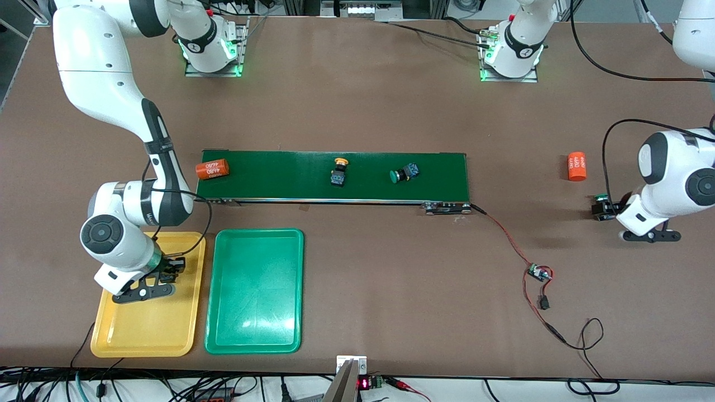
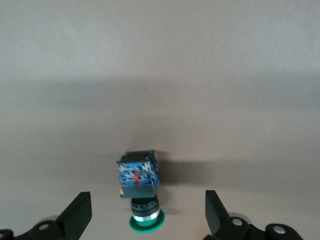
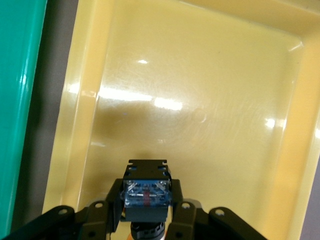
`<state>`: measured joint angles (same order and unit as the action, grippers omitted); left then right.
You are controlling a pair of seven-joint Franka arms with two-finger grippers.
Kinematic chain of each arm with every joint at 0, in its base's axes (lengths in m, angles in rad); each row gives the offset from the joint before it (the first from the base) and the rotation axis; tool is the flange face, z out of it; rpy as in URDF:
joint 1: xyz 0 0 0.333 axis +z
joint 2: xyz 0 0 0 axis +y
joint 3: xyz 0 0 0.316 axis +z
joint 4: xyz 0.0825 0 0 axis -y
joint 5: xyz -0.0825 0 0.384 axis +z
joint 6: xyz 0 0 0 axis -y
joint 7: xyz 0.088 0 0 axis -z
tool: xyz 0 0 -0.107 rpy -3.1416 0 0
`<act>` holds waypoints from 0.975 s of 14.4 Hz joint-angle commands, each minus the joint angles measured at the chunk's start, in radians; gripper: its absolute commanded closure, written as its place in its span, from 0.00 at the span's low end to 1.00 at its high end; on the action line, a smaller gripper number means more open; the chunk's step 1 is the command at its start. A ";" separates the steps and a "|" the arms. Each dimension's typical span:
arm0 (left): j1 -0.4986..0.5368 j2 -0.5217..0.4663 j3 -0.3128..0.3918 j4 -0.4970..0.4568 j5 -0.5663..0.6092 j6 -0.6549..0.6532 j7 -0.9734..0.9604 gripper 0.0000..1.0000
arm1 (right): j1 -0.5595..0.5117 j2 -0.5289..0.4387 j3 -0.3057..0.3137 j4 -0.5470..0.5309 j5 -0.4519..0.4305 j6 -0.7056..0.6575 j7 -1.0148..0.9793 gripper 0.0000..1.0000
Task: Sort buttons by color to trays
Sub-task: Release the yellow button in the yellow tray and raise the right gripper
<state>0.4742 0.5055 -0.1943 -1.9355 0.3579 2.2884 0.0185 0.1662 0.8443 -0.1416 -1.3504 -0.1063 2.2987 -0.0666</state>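
yellow plastic fills the right wrist view: the right tool [image 3: 146, 220] hangs over the yellow tray [image 1: 167, 329], its fingers pinching a button [image 3: 146, 197] by its black-and-blue body; the cap is mostly hidden under the body. in the front view that tool [image 1: 167, 273] sits over the part of the tray nearest the conveyor belt [image 1: 279, 167]. the green tray [image 1: 254, 335] lies just beside the yellow one, toward the left arm's end of the bench [image 1: 391, 279].

on the dark-green belt rest two more buttons, apart from each other: a yellow-capped button [image 1: 339, 171] near the middle and a green-capped button [image 1: 405, 173] lying on its side toward the left arm's end. an orange cylinder [image 1: 213, 168] lies at the belt's end by the right arm.

the left tool [image 2: 147, 220] is low over the bare bench at the left arm's end, fingers [image 2: 77, 215] spread wide on either side of a fourth button [image 2: 140, 187], green cap, without touching it. in the front view this button [image 1: 601, 206] shows just beside the left arm's wrist. a second orange cylinder [image 1: 576, 166] lies near it, farther from the front camera.
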 commanded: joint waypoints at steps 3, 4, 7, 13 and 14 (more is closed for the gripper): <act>0.009 0.013 0.041 -0.045 -0.037 0.117 0.089 0.01 | 0.013 -0.039 0.016 0.011 -0.004 -0.079 -0.007 0.00; 0.011 0.022 0.045 -0.046 -0.037 0.137 0.092 0.03 | 0.013 -0.063 0.019 0.011 0.028 -0.128 0.019 0.00; 0.017 0.033 0.049 -0.048 -0.042 0.138 0.090 0.31 | 0.021 -0.169 0.048 0.004 0.150 -0.321 0.065 0.00; 0.011 -0.007 0.015 -0.039 -0.086 0.047 0.083 0.77 | 0.126 -0.387 0.129 -0.211 0.162 -0.404 0.311 0.00; 0.011 -0.037 -0.029 -0.030 -0.102 -0.014 0.077 0.77 | 0.162 -0.404 0.129 -0.234 0.162 -0.403 0.367 0.00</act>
<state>0.4919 0.5351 -0.1704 -1.9720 0.2969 2.3759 0.0779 0.2640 0.5224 -0.0112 -1.4635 0.0461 1.8742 0.2002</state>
